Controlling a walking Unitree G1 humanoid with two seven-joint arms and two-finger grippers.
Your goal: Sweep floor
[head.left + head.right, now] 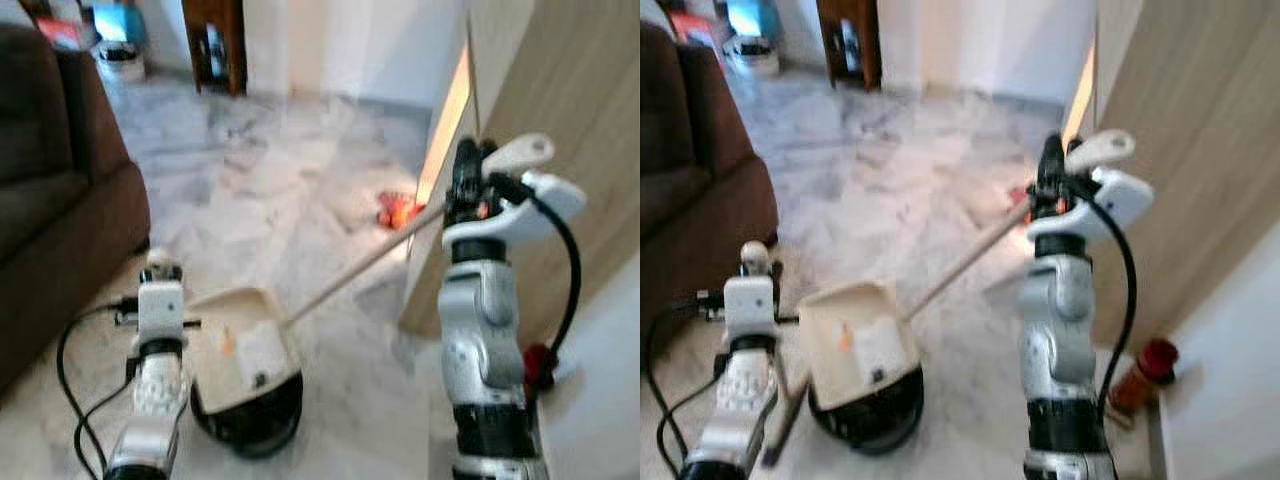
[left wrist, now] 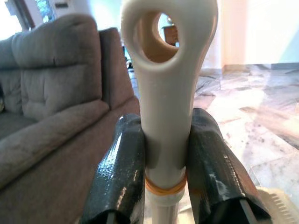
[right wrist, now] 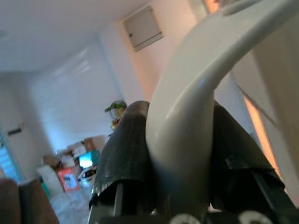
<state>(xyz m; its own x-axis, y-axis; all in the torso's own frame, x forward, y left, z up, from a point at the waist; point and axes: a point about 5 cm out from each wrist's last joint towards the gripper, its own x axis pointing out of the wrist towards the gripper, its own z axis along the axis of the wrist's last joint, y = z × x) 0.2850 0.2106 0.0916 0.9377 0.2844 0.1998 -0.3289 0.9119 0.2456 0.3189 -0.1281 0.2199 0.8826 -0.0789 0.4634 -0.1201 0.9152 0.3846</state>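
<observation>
My right gripper (image 1: 468, 165) is raised at the right, shut on the white curved handle end (image 3: 187, 107) of a long pale stick (image 1: 365, 262). That stick slants down and left to a cream dustpan (image 1: 240, 335), which has a few bits in it and lies over a round black object (image 1: 250, 420). My left gripper (image 1: 160, 265), low at the left beside the dustpan, is shut on a white handle with a hanging hole (image 2: 166, 70). Below it a brown stick (image 1: 788, 412) runs down to the floor. A small orange-red thing (image 1: 396, 212) lies on the marble floor (image 1: 270, 190).
A dark brown sofa (image 1: 50, 220) fills the left side. At the right a wooden panel (image 1: 570, 110) stands close to my right arm, with a red-topped object (image 1: 1145, 365) at its foot. Boxes and a dark cabinet (image 1: 215, 45) stand at the far end.
</observation>
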